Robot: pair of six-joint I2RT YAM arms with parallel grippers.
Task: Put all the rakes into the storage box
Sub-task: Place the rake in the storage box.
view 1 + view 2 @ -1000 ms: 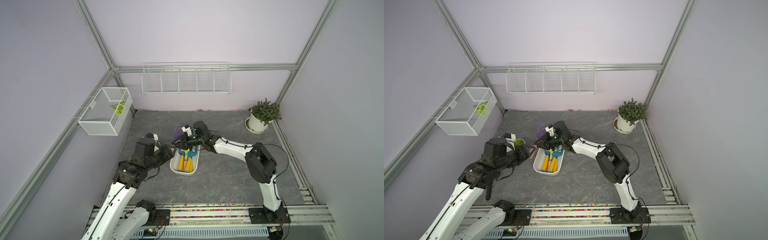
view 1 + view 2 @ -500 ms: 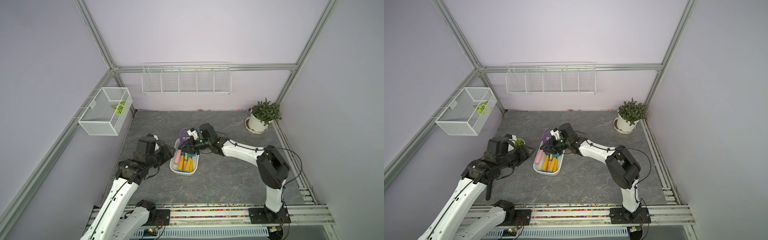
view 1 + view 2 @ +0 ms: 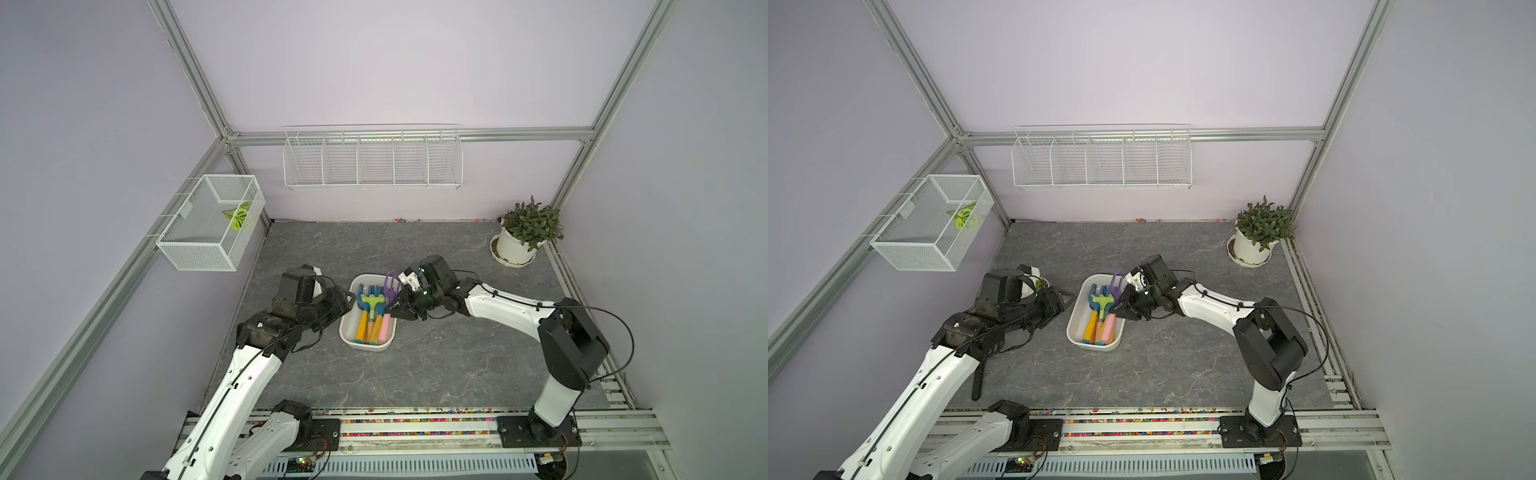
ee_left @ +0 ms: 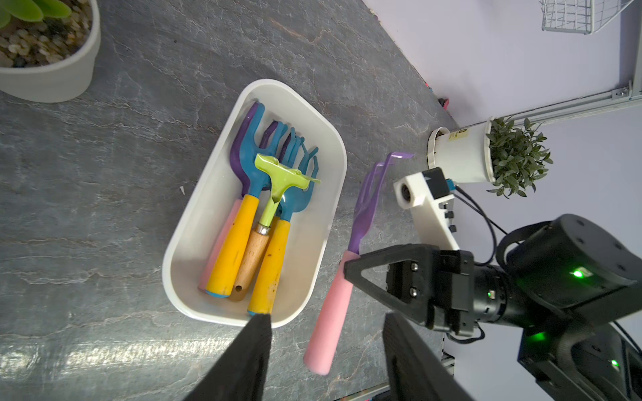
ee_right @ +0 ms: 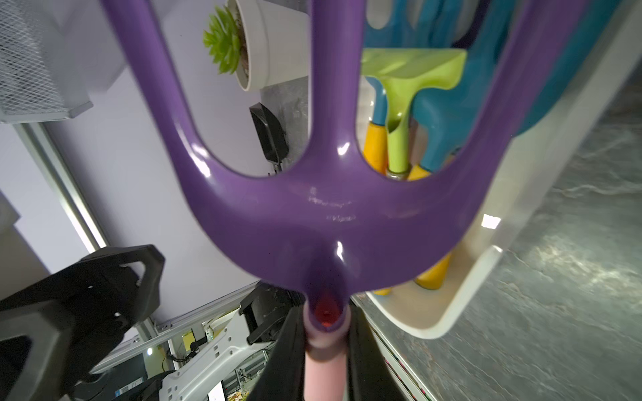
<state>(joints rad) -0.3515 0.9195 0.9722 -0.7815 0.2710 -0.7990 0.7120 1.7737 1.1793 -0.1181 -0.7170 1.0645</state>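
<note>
Clamping rake [image 4: 364,208], R arm [image 3: 503,309] outstretched

Over the last second we see the right gripper [image 3: 392,311] draw back from above the far end of the storage box [image 3: 348,328] toward its own side. The rake [image 3: 390,286] in its grip has come along, so the pink handle now hangs over the rim on that side. The right arm's elbow [image 3: 573,345] has swung outward too, nearer the right wall.

7 tools [image 4: 239,239], 1 box [image 4: 205,208], 2 plants [image 4: 514,159]
</note>
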